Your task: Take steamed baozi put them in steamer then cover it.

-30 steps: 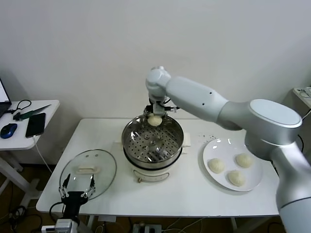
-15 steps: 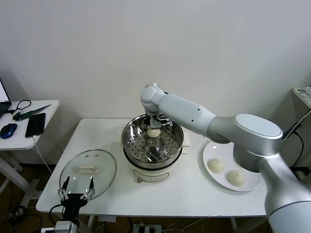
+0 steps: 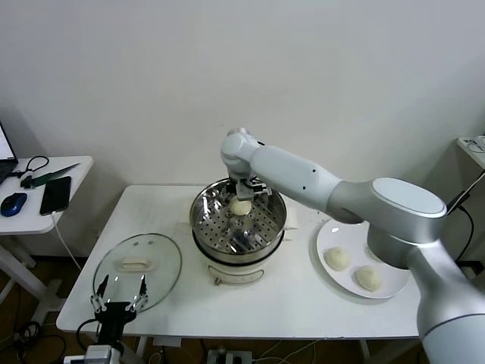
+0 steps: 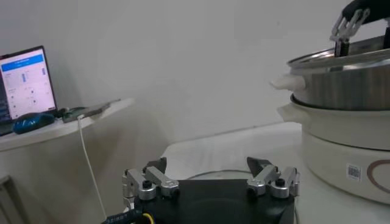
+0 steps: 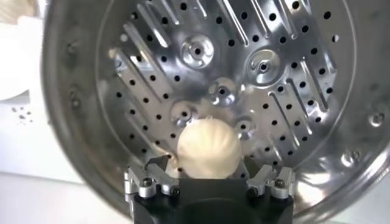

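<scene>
Baozi (image 5: 208, 148) sits on the perforated tray inside the steamer (image 3: 212, 199), at the far side of the pot, directly under the right gripper (image 5: 208, 182). We see that gripper's fingers (image 5: 146, 182) spread wide on either side of the bun, not pinching it; in the right wrist view the bun rests on the tray between the two finger bases. The right arm (image 3: 318, 178) reaches from the robot's right side across the table, elbow bent over the plate, forearm slanting toward the steamer's far rim, wrist turned so the gripper points down into the pot. We see two more buns (image 3: 337, 258) on the white plate (image 3: 324, 236) just right of the steamer, the arm hiding part of that plate.

Left gripper (image 4: 210, 184) is parked low at the near left edge of the white table (image 3: 151, 205), fingers spread apart and holding nothing, just in front of the glass cover (image 3: 138, 267). The cover lies flat on the table, left of the steamer, white handle up. A side table (image 3: 72, 163) stands farther left with a phone (image 3: 54, 194) and a mouse (image 3: 13, 203) on it.
</scene>
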Motion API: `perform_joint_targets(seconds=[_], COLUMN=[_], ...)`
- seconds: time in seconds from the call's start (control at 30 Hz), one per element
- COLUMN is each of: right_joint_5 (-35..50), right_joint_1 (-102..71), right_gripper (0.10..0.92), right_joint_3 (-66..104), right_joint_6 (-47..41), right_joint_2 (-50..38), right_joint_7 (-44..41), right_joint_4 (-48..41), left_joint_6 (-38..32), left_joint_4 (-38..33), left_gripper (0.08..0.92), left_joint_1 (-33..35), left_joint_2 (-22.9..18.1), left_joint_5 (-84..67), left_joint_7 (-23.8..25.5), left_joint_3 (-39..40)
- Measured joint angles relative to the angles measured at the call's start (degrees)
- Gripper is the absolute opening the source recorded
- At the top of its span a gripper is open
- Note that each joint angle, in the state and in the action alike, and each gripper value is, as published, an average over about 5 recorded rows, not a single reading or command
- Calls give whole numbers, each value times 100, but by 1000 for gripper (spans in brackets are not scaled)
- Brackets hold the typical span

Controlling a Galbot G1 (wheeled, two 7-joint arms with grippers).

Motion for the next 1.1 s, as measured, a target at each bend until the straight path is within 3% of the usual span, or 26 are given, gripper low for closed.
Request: perform_joint_targets(seconds=[0.33, 0.8, 1.1], right_joint_5=[1701, 4473, 5074], right_joint_1=[1030, 1631, 670], right_gripper=[823, 823, 823], right_joint_3=[-574, -1818, -1601], right_joint_6=[-824, -3891, -4790], right_joint_2=[-1104, -3500, -4275], right_joint_7=[-197, 244, 102], right_joint_4=[963, 2137, 2041], left_joint_6=[51, 160, 164], left_joint_4=[-128, -339, -337], left_gripper=[823, 823, 823], left_joint_1=[83, 67, 131], left_joint_2=[16, -49, -73], left_joint_5=[-9, 18, 67], left_joint_7=[1, 30, 32], left_joint_3=[-1, 121, 105])
